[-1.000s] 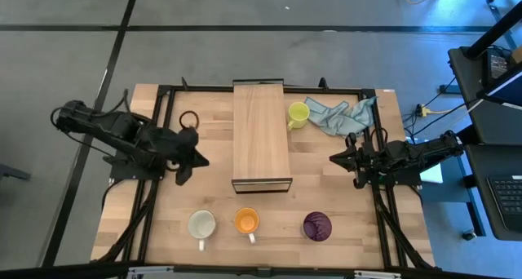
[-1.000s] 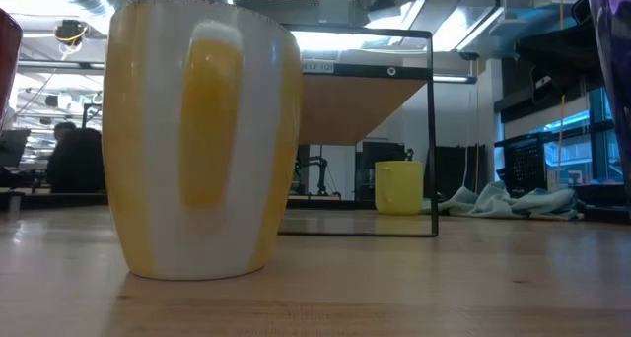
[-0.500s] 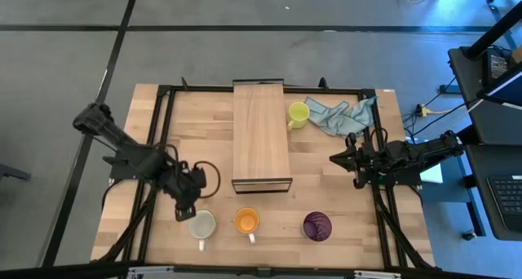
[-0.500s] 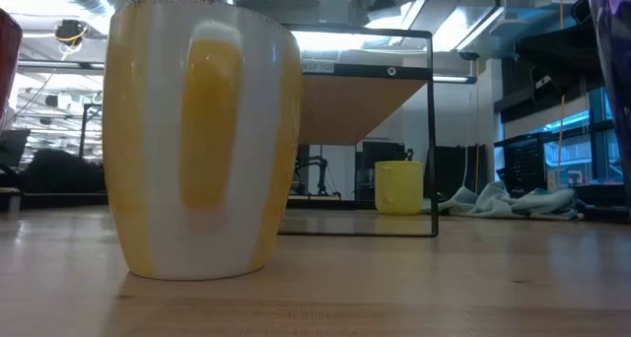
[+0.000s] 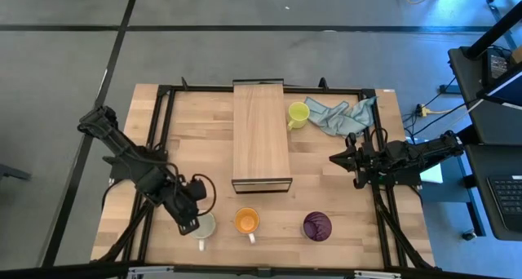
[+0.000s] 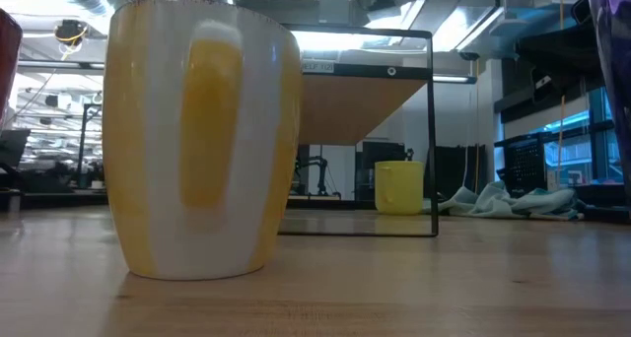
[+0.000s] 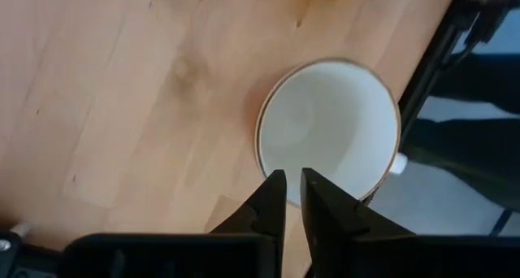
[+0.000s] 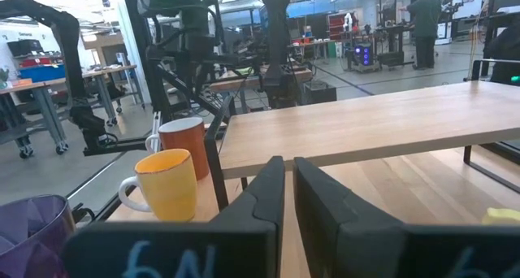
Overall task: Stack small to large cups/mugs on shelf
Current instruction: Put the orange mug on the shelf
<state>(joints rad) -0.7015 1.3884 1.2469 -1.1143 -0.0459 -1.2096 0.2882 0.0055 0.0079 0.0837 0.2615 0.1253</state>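
Shelf (image 5: 261,136): seen from the high view as a long light-wood board with a dark frame at its near end, laid at the middle of the tabletop (image 5: 204,144). All places below are given relative to it. Yellow mug (image 5: 298,113) is set just beside its right edge toward the far end, touching a blue-grey cloth (image 5: 342,116) spread farther right. Beyond the framed end three mugs are lined up in a row: white mug (image 5: 204,225) to the left, orange mug (image 5: 246,221) straight ahead, dark purple mug (image 5: 316,225) to the right. Left gripper (image 5: 189,224) is held over the white mug's left rim. Right gripper (image 5: 341,159) is parked well to the right, level with the framed end, near the table edge.

Low view: the orange mug (image 6: 202,138) is shown large in front, handle turned to the camera. The frame (image 6: 432,130) and the board's underside are seen behind it, the yellow mug (image 6: 398,186) and the cloth (image 6: 513,201) farther back.

Left wrist view: the white mug (image 7: 329,130) is seen from above, upright and empty. The left gripper (image 7: 292,188) is parted by a narrow slit only, its tips at the rim; nothing is clasped.

Right wrist view: the right gripper (image 8: 288,168) is nearly closed, with nothing between its fingers. Shelf top (image 8: 366,123) is viewed along its side; the orange mug (image 8: 169,183) stands before the white mug (image 8: 180,141).
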